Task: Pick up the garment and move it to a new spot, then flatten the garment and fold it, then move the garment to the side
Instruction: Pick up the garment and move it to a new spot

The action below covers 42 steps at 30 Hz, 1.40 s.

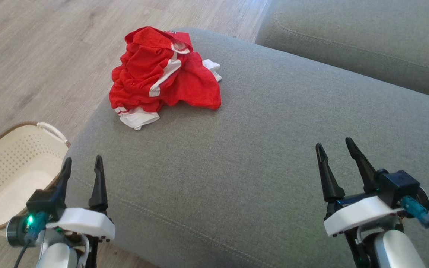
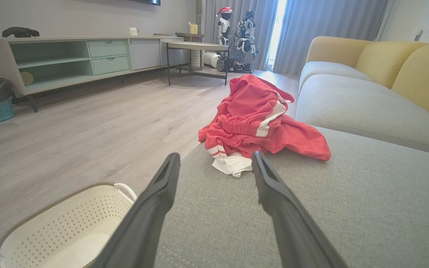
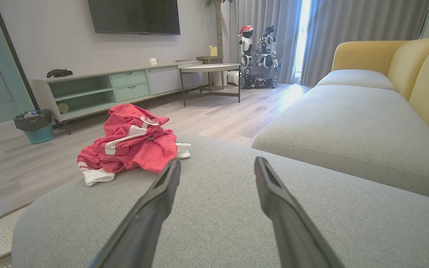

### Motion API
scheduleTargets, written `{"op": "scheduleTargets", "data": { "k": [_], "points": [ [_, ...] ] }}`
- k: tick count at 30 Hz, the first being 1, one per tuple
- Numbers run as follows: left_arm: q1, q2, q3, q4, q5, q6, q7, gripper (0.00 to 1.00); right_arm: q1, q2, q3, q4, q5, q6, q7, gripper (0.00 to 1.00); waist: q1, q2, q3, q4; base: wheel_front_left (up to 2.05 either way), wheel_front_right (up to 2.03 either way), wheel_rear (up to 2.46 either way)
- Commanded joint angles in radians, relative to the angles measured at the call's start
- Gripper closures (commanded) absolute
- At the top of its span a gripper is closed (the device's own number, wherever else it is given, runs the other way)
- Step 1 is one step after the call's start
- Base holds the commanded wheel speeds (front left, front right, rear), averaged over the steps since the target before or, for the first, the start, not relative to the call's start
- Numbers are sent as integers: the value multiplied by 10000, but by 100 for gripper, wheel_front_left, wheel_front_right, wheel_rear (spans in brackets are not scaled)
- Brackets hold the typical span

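Note:
The garment (image 1: 162, 76) is a red top with white stripes and cuffs, lying crumpled in a heap near the far left edge of a grey sofa cushion (image 1: 259, 149). The left wrist view shows the garment (image 2: 259, 119) ahead of the fingers, and the right wrist view has the garment (image 3: 129, 143) off to the left. My left gripper (image 1: 82, 163) hovers open at the cushion's near left corner, well short of the heap. My right gripper (image 1: 333, 147) stands open over the cushion's near right, far from the cloth. Nothing is between either pair of fingers.
A cream perforated basket (image 1: 9, 175) stands on the wooden floor (image 1: 32, 56) left of the cushion, beside my left gripper. A second grey seat cushion (image 1: 367, 41) lies beyond to the right, with yellow backrests (image 3: 419, 74). A low cabinet (image 3: 125, 87), round table (image 3: 209, 69) and bin (image 3: 35, 124) stand further off.

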Motion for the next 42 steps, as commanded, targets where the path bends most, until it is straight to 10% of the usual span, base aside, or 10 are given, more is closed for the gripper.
{"op": "scheduleTargets", "data": {
  "k": [1, 21, 39, 40, 41, 42],
  "points": [
    [-484, 56, 383, -350, 99, -21, -124, 0, -202, -35, 162, -421, -11, -7, 27, 0, 0, 0, 13, -17, 0, 0, 0],
    [-3726, 242, 1368, -21, -538, -437, -124, 0, -1500, -277, 208, -1687, -783, -7, 1034, 0, 0, 0, 2864, -1643, 0, 0, 0],
    [-8790, 2449, 1918, 7067, -1040, -724, 908, 0, -2550, -459, 614, -1967, -776, -7, 1065, 0, 0, 0, 5049, -3252, 0, 0, 0],
    [-8924, 2514, 1901, 7276, -1043, -757, 895, 15, -2552, -454, 603, -1953, -783, -7, 1050, 0, 0, 0, 5079, -3255, 0, 0, 0],
    [-9044, 2576, 1877, 7410, -1030, -786, 774, 75, -2548, -440, 585, -1936, -766, -7, 1041, 0, 0, 0, 5095, -3251, 0, 0, 0],
    [-9134, 2612, 1863, 7535, -1031, -810, 657, 100, -2546, -423, 563, -1920, -739, -7, 1029, 0, 0, 0, 5093, -3237, 0, 0, 0]
  ]
}}
